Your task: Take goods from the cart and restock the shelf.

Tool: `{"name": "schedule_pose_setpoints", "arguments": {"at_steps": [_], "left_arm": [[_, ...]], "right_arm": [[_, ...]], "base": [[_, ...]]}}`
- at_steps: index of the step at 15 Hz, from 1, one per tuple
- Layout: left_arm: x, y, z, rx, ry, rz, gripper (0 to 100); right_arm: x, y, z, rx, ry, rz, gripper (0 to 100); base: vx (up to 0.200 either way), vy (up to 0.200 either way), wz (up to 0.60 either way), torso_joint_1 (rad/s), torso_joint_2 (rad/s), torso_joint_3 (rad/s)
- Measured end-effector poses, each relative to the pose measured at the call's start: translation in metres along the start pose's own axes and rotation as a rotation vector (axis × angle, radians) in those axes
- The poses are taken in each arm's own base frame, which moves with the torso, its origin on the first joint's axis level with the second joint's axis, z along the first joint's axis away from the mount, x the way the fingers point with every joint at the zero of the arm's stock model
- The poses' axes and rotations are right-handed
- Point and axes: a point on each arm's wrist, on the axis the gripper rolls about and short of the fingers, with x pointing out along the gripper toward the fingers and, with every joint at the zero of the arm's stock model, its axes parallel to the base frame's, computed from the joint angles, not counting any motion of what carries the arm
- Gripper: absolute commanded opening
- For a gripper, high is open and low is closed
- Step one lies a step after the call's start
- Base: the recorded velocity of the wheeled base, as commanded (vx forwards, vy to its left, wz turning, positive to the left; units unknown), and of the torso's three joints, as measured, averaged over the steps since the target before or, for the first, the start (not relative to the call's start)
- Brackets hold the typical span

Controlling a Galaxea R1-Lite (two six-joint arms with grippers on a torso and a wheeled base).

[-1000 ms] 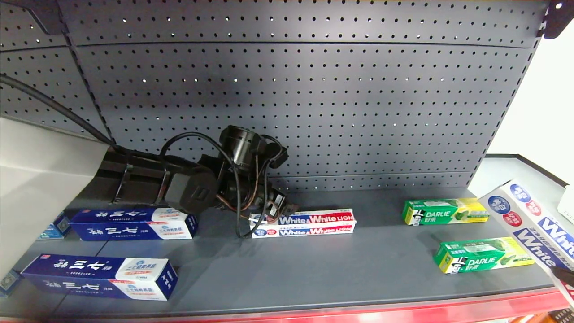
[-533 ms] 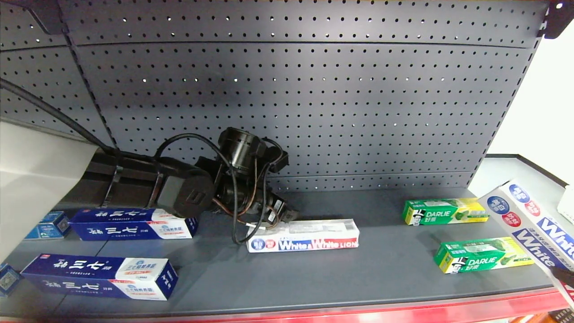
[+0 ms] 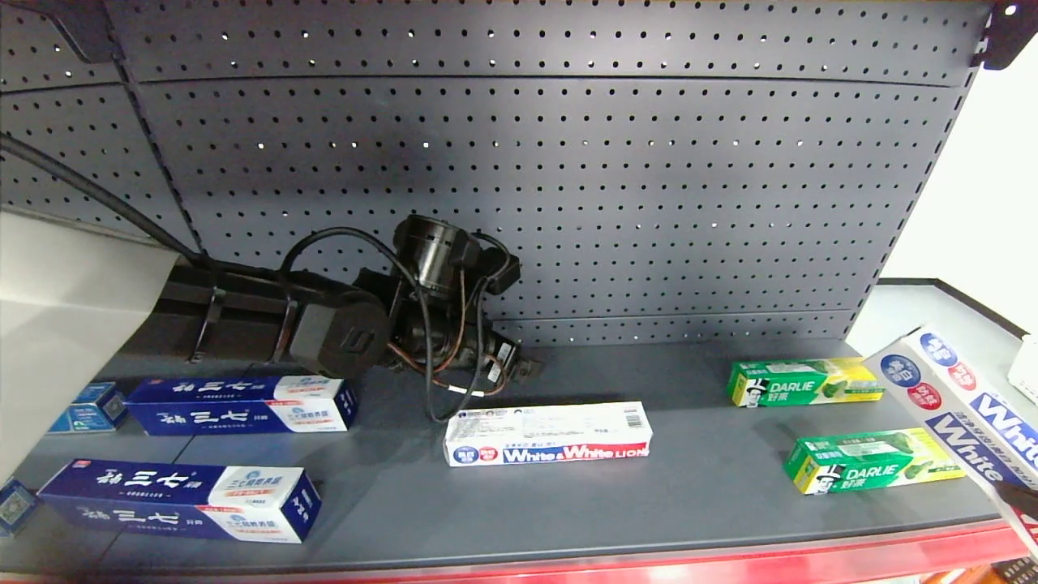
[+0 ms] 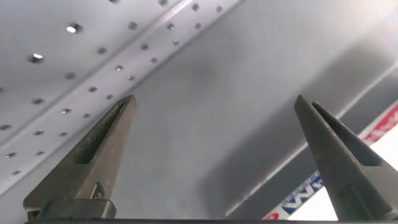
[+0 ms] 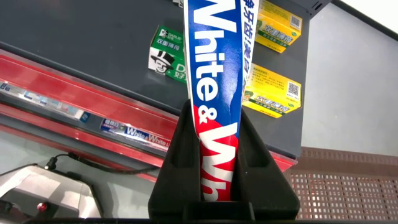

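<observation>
While looking down at the grey shelf (image 3: 568, 503) and its perforated back wall (image 3: 568, 203), can see the left arm (image 3: 243, 324) stretched in from the left side, low over the board. Ends in the left gripper (image 4: 214, 99), with jaws spread wide and nothing between them, close to the back wall. Just in front of this gripper, toward the red front edge, can find the white toothpaste box (image 3: 547, 434): flat on the board, lengthwise along the shelf, apart from both fingers. At the right front corner, can find the second white box (image 5: 217, 50), tilted and clamped at its lower end by the right gripper (image 5: 214, 124). On the left part, can find the rear blue box (image 3: 242, 403) and the front blue box (image 3: 182, 499), both lying flat. On the right part, likewise the rear green box (image 3: 803, 381) and the front green box (image 3: 872, 461), near the clamped one. Beside the rear blue box, at the far left, the small blue box (image 3: 87, 407).
</observation>
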Motion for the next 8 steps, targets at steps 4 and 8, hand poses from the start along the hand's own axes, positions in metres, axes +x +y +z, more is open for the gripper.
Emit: {"name": "schedule_pose_setpoints", "arguments": {"at_steps": [4,8], "left_arm": [[-0.01,0.001,0.01,0.0,-0.035,0.005,100],[-0.04,-0.005,0.009,0.005,-0.044,-0.002,100]], "right_arm": [[0.002,0.0,0.001,0.0,0.007,0.003,0],[0.005,-0.001,0.004,-0.001,0.002,0.003,0]], "base": [[0.0,0.0,0.0,0.0,0.0,0.0],[0.0,0.0,0.0,0.0,0.0,0.0]]}}
